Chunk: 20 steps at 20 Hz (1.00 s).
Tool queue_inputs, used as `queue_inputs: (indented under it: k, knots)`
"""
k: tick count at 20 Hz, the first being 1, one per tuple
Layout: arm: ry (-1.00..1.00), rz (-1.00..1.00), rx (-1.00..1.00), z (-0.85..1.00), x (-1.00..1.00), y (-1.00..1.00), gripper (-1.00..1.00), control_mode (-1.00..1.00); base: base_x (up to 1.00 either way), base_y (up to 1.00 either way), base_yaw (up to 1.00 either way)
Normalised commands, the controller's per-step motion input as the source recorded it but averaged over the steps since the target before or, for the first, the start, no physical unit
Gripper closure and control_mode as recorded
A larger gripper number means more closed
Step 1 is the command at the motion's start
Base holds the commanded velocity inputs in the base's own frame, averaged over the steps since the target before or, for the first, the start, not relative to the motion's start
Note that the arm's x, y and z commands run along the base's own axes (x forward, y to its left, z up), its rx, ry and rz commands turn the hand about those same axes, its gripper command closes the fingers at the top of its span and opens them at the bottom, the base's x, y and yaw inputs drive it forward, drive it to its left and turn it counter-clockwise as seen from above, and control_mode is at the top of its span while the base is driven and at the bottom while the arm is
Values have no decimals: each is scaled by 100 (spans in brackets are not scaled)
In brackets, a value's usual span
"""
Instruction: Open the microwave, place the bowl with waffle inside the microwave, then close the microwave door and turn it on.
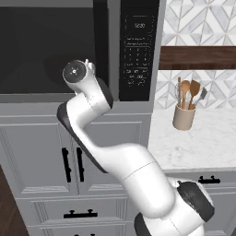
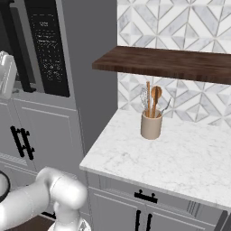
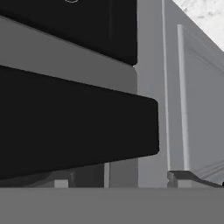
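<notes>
The microwave is built in above grey cabinets, with its black keypad panel to the right of the door. The microwave door of dark glass is closed. Its tall black handle runs down the door's right edge. My hand is raised against the lower part of that handle. In the hand view the handle is a broad black bar just ahead of my gripper. The fingertips stand apart, and I see no contact with the bar. The bowl and the waffle are out of view.
A beige utensil crock with wooden spoons stands on the white marble counter to the right of the microwave. A dark wooden shelf hangs above it. Grey cabinet doors with black handles sit below the microwave.
</notes>
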Motion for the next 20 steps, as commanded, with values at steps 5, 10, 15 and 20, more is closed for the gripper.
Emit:
queue_inputs:
  k: [5, 10, 15, 20]
  knots:
    - [0, 4, 9, -2, 47, 34, -100, -100, 0, 0, 0]
    - [0, 8, 4, -25, 3, 70, -100, -100, 0, 0, 0]
    - [0, 3, 0, -10, -5, 86, -100, -100, 0, 0, 0]
    - [-6, 0, 6, 28, -94, -13, -100, -100, 0, 0, 0]
